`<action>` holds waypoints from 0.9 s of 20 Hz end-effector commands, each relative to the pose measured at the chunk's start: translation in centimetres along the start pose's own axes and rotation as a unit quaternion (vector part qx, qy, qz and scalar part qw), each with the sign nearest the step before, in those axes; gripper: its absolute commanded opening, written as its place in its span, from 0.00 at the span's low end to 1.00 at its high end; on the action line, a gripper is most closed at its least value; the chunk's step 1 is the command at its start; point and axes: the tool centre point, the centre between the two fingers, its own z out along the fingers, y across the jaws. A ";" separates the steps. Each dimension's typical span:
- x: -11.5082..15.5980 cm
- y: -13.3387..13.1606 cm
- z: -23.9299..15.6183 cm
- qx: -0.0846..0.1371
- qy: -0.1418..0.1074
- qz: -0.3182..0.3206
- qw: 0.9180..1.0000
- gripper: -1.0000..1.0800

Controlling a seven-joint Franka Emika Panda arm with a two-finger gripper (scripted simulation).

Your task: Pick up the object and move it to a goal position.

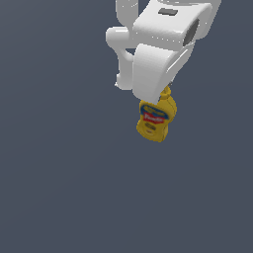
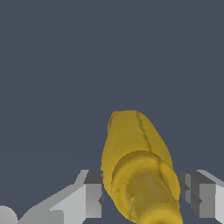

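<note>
The white arm (image 1: 158,47) comes in from the top of the exterior view, and hanging below it is the mustard bottle (image 1: 156,120), yellow with its blue-and-red label facing the camera. The bottle sits a little right of centre in the exterior view, cap end up and tucked in behind the arm's white housing, body pointing down and leaning slightly to the exterior view's left. Around it is plain dark grey bench (image 1: 59,188), with no shadow or contact line that tells whether the bottle touches it or hangs clear.

Over to the wrist view: the bottle (image 2: 138,166) fills the middle, cap end closest to the camera, body running away from it. The gripper (image 2: 146,197) has one finger on each side of the cap end. One grey pad (image 2: 92,194) is right up against the yellow side, looking to be in contact. The other pad (image 2: 197,199) stands just beside the bottle with a thin strip of dark background between them. So the fingers bracket the bottle closely, but whether they are truly pinching it I cannot tell from these angles.
</note>
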 end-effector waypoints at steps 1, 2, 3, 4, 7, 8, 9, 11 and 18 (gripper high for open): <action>0.6 -0.4 -2.0 -0.003 0.003 0.000 1.000 0.00; 0.9 -0.5 -2.6 -0.003 0.003 0.000 1.000 0.00; 1.1 -0.6 -3.1 -0.003 0.003 0.000 1.000 0.00; 1.3 -0.7 -3.5 -0.003 0.003 0.000 1.000 0.00; 1.9 -1.0 -4.9 -0.003 0.003 0.000 1.000 0.00; 2.0 -1.1 -5.2 -0.003 0.003 0.000 1.000 0.00; 2.2 -1.1 -5.6 -0.003 0.003 0.000 1.000 0.00; 2.5 -1.3 -6.2 -0.003 0.003 0.000 1.000 0.00; 3.1 -1.5 -7.5 -0.003 0.003 0.000 1.000 0.00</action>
